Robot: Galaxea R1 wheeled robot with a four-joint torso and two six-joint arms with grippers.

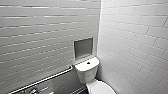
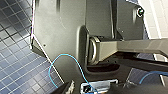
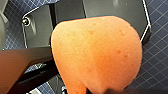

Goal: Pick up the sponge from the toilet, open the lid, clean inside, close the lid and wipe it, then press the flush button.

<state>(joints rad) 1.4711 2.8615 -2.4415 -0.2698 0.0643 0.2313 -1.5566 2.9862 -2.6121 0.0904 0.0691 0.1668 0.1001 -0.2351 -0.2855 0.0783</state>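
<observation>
Sponge [image 3: 97,55] at right wrist — toilet [image 1: 87,70], lid [image 1: 101,88] down, head view

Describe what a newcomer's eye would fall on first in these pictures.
A bright orange sponge looms close in the right wrist view, above dark blue floor tiles. In the head view, a white toilet sits low in the corner of white-tiled walls, with a grab rail on the wall beside it.

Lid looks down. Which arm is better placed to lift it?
Left, likely. The sponge sits right at the right wrist camera, above the floor tiles, so the right arm seems to be holding it. I see nothing carried at the left wrist. The lid lies shut on the toilet.
</observation>
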